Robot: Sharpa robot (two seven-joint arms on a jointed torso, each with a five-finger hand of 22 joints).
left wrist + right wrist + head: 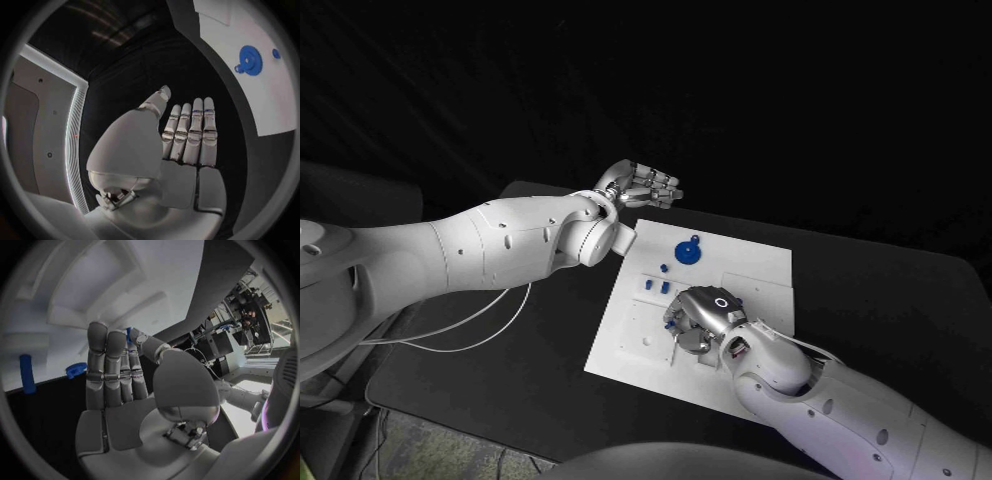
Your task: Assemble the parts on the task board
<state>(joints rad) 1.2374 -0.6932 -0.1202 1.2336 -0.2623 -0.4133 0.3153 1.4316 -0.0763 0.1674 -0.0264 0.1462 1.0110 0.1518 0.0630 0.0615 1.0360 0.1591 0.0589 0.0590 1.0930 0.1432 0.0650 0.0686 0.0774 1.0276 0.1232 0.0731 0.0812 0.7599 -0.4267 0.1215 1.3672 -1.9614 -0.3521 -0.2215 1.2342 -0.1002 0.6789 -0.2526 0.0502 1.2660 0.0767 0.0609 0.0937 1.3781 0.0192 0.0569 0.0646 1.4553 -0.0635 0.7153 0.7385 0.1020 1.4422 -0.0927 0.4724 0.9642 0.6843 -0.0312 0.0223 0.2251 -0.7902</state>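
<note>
- Black table (906, 300) and dark surroundings frame the white task board (747, 262), which lies in the middle, its long axis running from the near-left toward the far-right in the head view.
- On the board's far part a blue gear (687, 251) lies flat, with a small blue piece just beside it; the left wrist view shows the same gear (251, 60) seated flat on the white plate.
- Several small blue parts (651, 287) stand in a row on the board's left side; whether they are fully seated is too small to tell.
- My judgement: the task is partway, with the gear placed and other parts not yet fitted.
- Left hand (640, 187) hovers beyond the board's far-left corner, well apart from the parts, holding nothing; its fingers (197, 131) lie straight and side by side.
- Right hand (705, 313) is low over the board's near middle, and a small blue part (129, 333) shows at its fingertips, seemingly pinched against the thumb.
- A blue peg (26, 373) stands on the board nearby, its long axis upright from the surface.
</note>
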